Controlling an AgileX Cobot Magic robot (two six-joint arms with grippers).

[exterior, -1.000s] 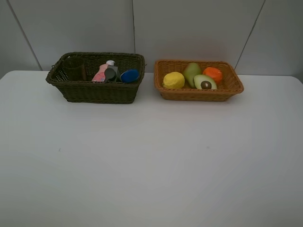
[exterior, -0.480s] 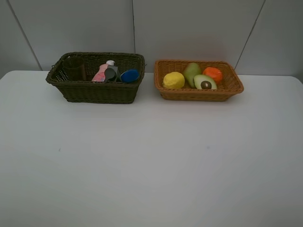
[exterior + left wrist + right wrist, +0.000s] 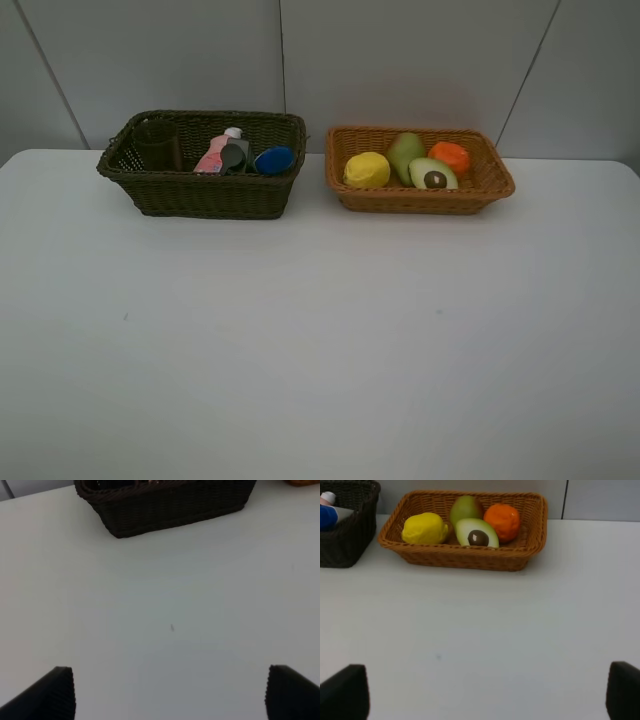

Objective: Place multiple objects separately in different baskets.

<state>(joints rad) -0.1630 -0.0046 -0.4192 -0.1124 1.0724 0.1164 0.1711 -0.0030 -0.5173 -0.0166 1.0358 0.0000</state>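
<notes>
The lemon, green-red pear, avocado half and orange lie in the orange-tan basket; the bottles stand in the dark basket. You would take the firm, light, round fruit across the middle. Both pairs of fingers stand wide, holding nothing, above the worktop.

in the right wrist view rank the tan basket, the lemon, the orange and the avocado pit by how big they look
1. Tan basket, clearly largest.
2. Lemon, a bit wider than the orange.
3. Orange, though it sits farther back, so that gap is unsure.
4. Avocado pit, smallest.
</notes>
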